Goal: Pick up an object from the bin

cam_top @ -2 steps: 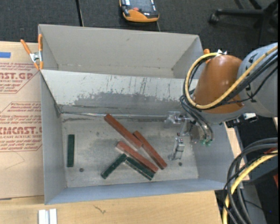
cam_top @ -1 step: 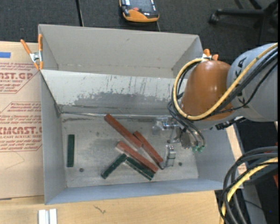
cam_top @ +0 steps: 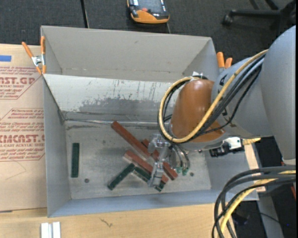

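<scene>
My gripper [cam_top: 159, 175] reaches down into the right part of the bin floor, over a small heap of flat bars. Its fingertips are among the bars at the heap's right end, beside a reddish-brown bar [cam_top: 139, 161] and a dark green bar [cam_top: 142, 174]. A longer reddish-brown bar [cam_top: 127, 135] slants up to the left from the heap. Another dark green bar [cam_top: 120, 176] lies just left of the heap, pointing to the lower left. The bars hide what lies between the fingertips.
A single dark green bar [cam_top: 75, 159] lies upright in the view near the bin's left wall, well apart from the heap. The arm with its orange cover and yellow-black cables hangs over the bin's right side.
</scene>
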Controlling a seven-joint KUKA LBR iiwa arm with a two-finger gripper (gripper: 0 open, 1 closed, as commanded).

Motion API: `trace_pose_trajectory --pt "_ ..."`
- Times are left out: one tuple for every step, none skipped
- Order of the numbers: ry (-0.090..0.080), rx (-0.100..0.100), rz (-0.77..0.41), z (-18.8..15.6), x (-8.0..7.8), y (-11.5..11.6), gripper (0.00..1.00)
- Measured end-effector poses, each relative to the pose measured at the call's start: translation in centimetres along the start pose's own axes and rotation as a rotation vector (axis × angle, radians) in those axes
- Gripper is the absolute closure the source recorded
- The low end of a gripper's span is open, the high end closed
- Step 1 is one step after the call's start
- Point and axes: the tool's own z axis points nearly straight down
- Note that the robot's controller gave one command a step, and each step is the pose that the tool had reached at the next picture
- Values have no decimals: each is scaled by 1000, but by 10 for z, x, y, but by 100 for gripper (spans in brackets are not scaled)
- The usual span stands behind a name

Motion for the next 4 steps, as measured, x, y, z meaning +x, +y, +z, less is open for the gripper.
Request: trace_pose_trajectory --pt "-1 0 -183 53 -8 -14 0" --pt "-21 -2 53 46 8 -2 100" --pt "-21 -2 52 46 8 -2 100" --pt "-19 -2 52 46 8 -2 100"
